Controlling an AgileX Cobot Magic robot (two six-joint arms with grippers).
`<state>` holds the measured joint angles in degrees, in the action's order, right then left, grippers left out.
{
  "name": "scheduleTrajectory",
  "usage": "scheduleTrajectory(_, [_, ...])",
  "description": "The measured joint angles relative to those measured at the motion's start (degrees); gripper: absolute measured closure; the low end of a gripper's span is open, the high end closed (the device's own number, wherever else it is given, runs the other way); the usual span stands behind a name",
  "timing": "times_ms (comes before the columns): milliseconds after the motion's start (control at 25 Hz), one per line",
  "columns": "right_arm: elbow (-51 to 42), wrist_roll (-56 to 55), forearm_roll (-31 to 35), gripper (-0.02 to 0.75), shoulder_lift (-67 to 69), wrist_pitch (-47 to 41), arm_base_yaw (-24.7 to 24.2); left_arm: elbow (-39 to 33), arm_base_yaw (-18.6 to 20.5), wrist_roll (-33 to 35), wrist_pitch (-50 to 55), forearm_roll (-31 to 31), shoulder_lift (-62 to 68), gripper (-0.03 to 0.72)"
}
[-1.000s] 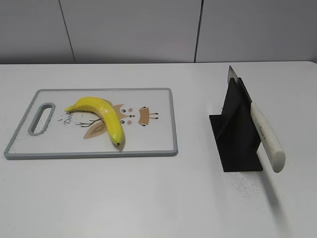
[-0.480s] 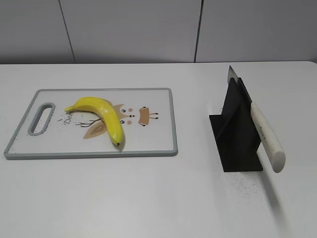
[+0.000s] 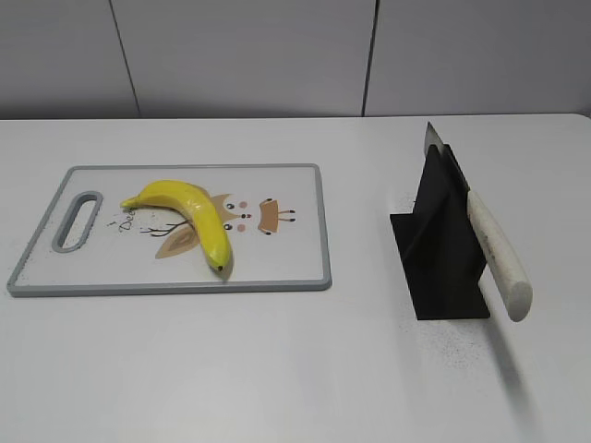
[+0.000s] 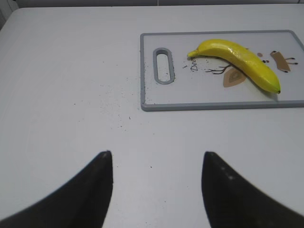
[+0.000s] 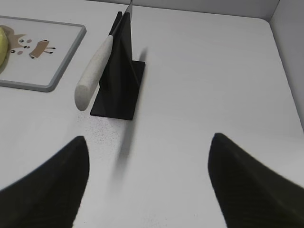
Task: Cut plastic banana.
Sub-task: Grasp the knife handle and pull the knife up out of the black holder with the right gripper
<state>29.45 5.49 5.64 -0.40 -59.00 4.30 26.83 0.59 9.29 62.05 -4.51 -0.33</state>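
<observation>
A yellow plastic banana (image 3: 189, 214) lies on a white cutting board with a grey rim (image 3: 314, 277); both also show in the left wrist view, the banana (image 4: 240, 59) on the board (image 4: 204, 106). A knife with a white handle (image 3: 499, 254) rests slanted in a black stand (image 3: 441, 249), handle toward the front; it shows in the right wrist view too (image 5: 94, 73). My left gripper (image 4: 156, 159) is open and empty over bare table, short of the board. My right gripper (image 5: 149, 142) is open and empty, short of the stand (image 5: 121, 76). Neither gripper shows in the exterior view.
The white table (image 3: 295, 369) carries dark specks near the stand and near the board's handle hole (image 4: 163, 65). A grey panelled wall (image 3: 277, 55) runs behind the table. The table's right edge shows in the right wrist view (image 5: 285, 80).
</observation>
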Motion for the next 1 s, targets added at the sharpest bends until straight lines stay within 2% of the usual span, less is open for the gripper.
scheduleTrajectory(520, [0.0,0.0,0.69,0.146,0.34,0.0,0.0,0.0,0.0,0.0,0.0,0.0,0.0,0.108])
scheduleTrajectory(680, [0.25,0.0,1.1,0.146,5.47,0.0,0.0,0.0,0.0,0.0,0.0,0.0,0.0,0.108])
scheduleTrajectory(1000, [2.31,-4.05,-2.25,0.146,14.28,-0.03,5.5,0.0,0.0,0.0,0.0,0.0,0.0,0.108])
